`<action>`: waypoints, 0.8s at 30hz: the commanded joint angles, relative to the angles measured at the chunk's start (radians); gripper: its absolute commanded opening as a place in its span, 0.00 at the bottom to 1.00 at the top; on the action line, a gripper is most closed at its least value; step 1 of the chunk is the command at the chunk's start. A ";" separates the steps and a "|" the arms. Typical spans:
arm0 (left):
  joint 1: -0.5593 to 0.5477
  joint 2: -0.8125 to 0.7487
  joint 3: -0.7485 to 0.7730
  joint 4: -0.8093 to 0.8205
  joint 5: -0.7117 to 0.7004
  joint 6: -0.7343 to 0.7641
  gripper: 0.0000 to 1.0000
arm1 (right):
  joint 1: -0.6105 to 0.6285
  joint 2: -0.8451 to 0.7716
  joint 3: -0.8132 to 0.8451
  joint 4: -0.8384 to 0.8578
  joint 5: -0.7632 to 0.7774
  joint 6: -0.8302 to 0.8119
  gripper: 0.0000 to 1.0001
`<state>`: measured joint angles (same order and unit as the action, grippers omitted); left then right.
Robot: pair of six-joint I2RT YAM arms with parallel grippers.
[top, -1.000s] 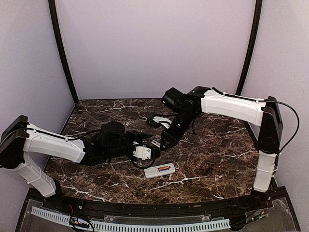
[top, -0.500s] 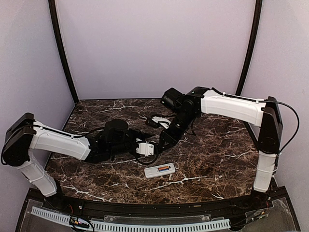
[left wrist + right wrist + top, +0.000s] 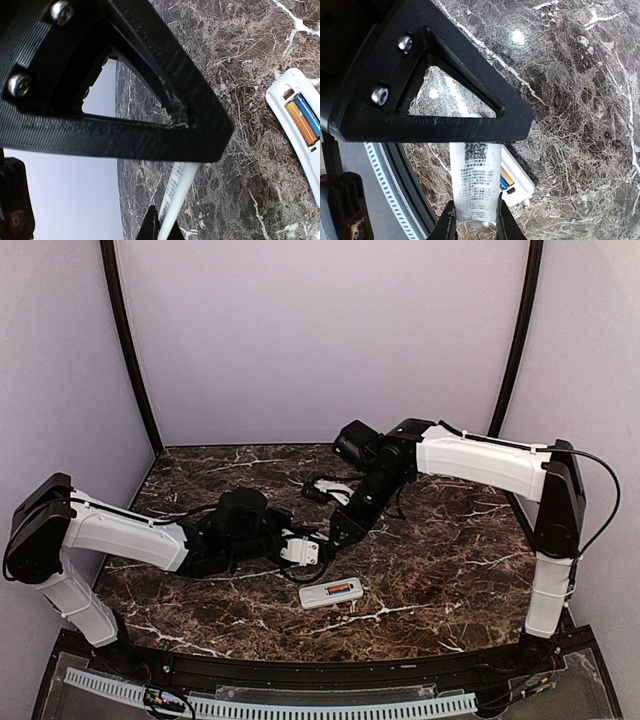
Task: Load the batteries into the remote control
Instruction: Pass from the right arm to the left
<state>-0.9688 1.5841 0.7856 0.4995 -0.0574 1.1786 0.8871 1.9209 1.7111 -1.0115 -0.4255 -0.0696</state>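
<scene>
From above, the remote control (image 3: 331,592) lay on the counter (image 3: 450,570) near the left pincer (image 3: 312,552) and right pincer (image 3: 332,536); I couldn't tell either's spread. The left wrist showed the batteries (image 3: 302,119) seated. The right wrist showed the cover (image 3: 475,185) between dark tips. The remote looked light, stiff and slick; I'd pinch its long edges.

A table (image 3: 450,570) of dark brown marble with white veins fills the floor of the booth. Plain pale lilac walls close it in: the back wall (image 3: 320,340) at 12 o'clock, the left wall (image 3: 50,360) at 9, the right wall (image 3: 590,340) at 3. Two black curved posts rise from the far corners, one (image 3: 130,350) at 11 and one (image 3: 518,340) at 1. A black rim (image 3: 350,665) and a white slotted strip (image 3: 270,705) run along the edge at 6. Small glare spots (image 3: 518,36) shine on the marble.
</scene>
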 commanded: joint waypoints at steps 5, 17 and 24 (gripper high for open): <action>-0.014 -0.037 0.011 -0.028 0.006 -0.056 0.00 | 0.009 0.008 0.036 0.028 -0.005 0.001 0.27; -0.016 -0.102 0.058 -0.229 0.053 -0.331 0.00 | -0.022 -0.104 0.007 0.105 0.080 -0.021 0.51; -0.008 -0.098 0.143 -0.404 0.182 -0.712 0.00 | -0.046 -0.341 -0.181 0.378 0.163 -0.034 0.52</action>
<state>-0.9798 1.5158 0.8722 0.2379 0.0185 0.7467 0.8562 1.7313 1.6428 -0.8513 -0.3229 -0.0826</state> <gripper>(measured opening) 0.011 0.517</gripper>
